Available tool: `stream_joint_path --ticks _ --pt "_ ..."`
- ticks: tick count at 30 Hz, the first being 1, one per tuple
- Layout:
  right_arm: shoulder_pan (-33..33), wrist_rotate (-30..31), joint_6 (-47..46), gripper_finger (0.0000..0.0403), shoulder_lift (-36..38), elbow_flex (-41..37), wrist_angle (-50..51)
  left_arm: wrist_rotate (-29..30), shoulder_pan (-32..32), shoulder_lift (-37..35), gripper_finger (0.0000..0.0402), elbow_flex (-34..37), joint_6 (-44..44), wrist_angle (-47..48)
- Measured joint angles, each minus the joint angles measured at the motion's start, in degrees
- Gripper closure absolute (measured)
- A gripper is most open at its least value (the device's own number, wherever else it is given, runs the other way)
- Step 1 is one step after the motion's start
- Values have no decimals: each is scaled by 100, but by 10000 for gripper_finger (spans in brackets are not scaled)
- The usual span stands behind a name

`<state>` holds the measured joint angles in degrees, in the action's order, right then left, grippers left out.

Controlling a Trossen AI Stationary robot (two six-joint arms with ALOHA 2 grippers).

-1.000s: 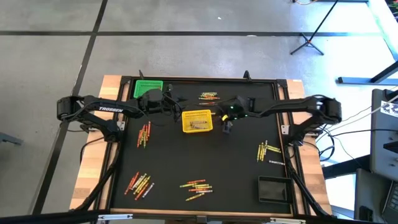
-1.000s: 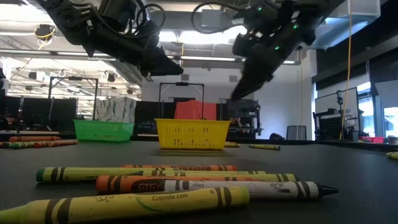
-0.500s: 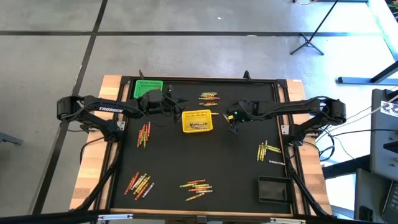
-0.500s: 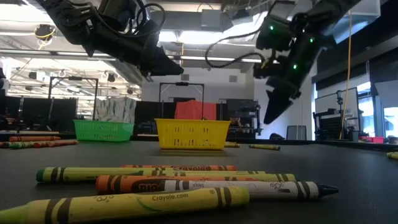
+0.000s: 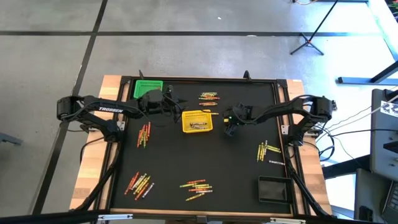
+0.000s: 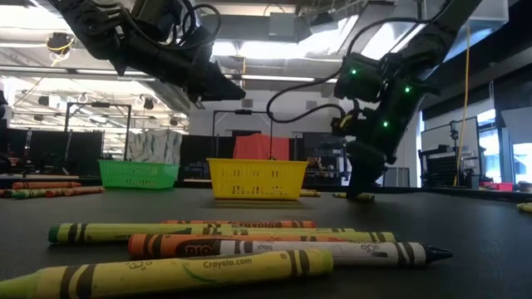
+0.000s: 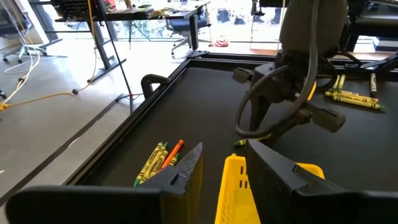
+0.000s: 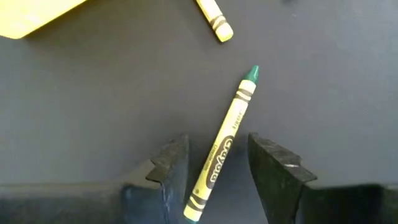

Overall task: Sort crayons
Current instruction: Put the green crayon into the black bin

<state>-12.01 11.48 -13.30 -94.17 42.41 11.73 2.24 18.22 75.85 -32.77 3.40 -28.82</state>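
Note:
A yellow-green crayon with a green tip [image 8: 227, 140] lies flat on the black mat, right of the yellow basket [image 5: 197, 121]. My right gripper [image 8: 217, 171] is open and points steeply down; one finger stands on each side of this crayon, and I see no touch. In the low view its fingertips [image 6: 359, 189] are down near the mat. A second, yellow crayon [image 8: 214, 18] lies just beyond. My left gripper [image 7: 227, 171] is open and hovers above the yellow basket's left rim [image 7: 235, 186]; nothing is between its fingers.
A green basket [image 5: 148, 88] stands at the far left and a black basket [image 5: 273, 188] at the near right. Crayon clusters lie at the far middle [image 5: 208, 96], left [image 5: 144, 134], near left [image 5: 140, 183], near middle [image 5: 196, 188] and right [image 5: 268, 151].
My right gripper has come down from well above the mat, a little toward the near edge, and tipped to point more steeply down; its fingertips now stand around the green-tipped crayon. My left gripper has kept still.

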Motion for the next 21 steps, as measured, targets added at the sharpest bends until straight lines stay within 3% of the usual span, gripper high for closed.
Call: stream_joint_path --ticks 5,14,21 --pt "-2 -166 3 262 -95 7 -19 0 0 0 295 0 2 0" --pt "4 -236 336 387 -105 3 -11 0 0 0 295 0 4 0" --pt "4 -218 501 373 -15 7 36 0 0 0 295 0 4 0"
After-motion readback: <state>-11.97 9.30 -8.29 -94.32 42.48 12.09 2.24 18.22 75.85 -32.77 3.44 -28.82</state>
